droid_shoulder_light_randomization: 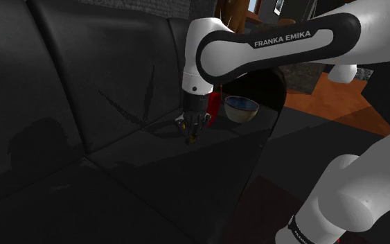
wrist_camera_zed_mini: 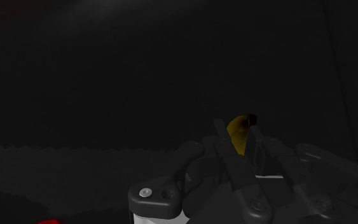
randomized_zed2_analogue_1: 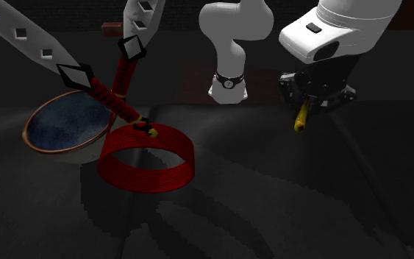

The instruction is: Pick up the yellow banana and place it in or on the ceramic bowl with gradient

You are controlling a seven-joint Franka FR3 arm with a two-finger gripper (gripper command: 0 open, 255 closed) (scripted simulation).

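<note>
My black gripper (droid_shoulder_light_randomization: 192,129) is shut on a yellow banana (droid_shoulder_light_randomization: 192,138), which hangs point-down a little above the dark cushion. From the second exterior view the banana (randomized_zed2_analogue_1: 299,120) sticks out below the gripper (randomized_zed2_analogue_1: 306,107). In the wrist view the banana (wrist_camera_zed_mini: 236,127) is clasped between the two fingers of the gripper (wrist_camera_zed_mini: 237,136). The bowl (droid_shoulder_light_randomization: 242,108) has a pale outside and a blue inside; it stands to the shoulder view's right of the gripper. In the second exterior view the bowl (randomized_zed2_analogue_1: 64,129) sits at the far left.
A red wire basket (randomized_zed2_analogue_1: 147,156) with long red and white handles stands right beside the bowl, between it and the gripper; it shows red (droid_shoulder_light_randomization: 215,106) behind the hand. The surface is a dark sofa seat (droid_shoulder_light_randomization: 117,180) with a backrest (droid_shoulder_light_randomization: 82,62). Orange floor (droid_shoulder_light_randomization: 366,104) lies beyond.
</note>
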